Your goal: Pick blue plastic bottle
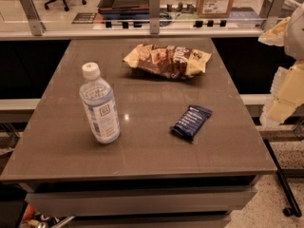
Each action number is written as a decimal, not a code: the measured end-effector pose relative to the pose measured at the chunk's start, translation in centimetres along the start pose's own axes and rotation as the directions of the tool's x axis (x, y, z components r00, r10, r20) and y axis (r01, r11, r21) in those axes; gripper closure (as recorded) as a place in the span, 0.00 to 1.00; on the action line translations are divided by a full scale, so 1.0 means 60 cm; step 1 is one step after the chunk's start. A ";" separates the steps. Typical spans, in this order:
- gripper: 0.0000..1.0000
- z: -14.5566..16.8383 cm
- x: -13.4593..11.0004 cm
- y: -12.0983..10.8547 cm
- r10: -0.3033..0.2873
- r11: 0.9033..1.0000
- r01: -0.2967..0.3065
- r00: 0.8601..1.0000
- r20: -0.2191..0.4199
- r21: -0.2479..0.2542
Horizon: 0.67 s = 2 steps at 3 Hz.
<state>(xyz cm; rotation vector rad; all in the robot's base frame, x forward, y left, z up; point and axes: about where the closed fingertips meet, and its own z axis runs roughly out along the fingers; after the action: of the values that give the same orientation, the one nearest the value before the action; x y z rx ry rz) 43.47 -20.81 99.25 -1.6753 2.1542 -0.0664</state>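
The blue plastic bottle (99, 104) stands upright on the left half of the brown table (142, 151). It is clear and bluish, with a white cap and a pale label bearing a small square logo. My gripper (283, 93) shows as cream-coloured parts at the right edge of the camera view, beyond the table's right side and far from the bottle. Nothing is seen in it.
A flat dark-blue snack wrapper (191, 121) lies right of centre. A brown and yellow chip bag (166, 60) lies at the back of the table. Behind the table runs a glass-railed counter with a cardboard box (215, 0).
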 end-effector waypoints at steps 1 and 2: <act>0.00 0.000 0.009 -0.003 0.018 1.000 -0.015 0.986 0.166 -0.017; 0.00 0.001 -0.021 0.008 0.041 0.998 -0.025 0.938 0.344 -0.051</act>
<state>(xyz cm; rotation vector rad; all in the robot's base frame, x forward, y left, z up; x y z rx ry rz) 43.28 -19.47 99.40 -1.5413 1.9289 0.2698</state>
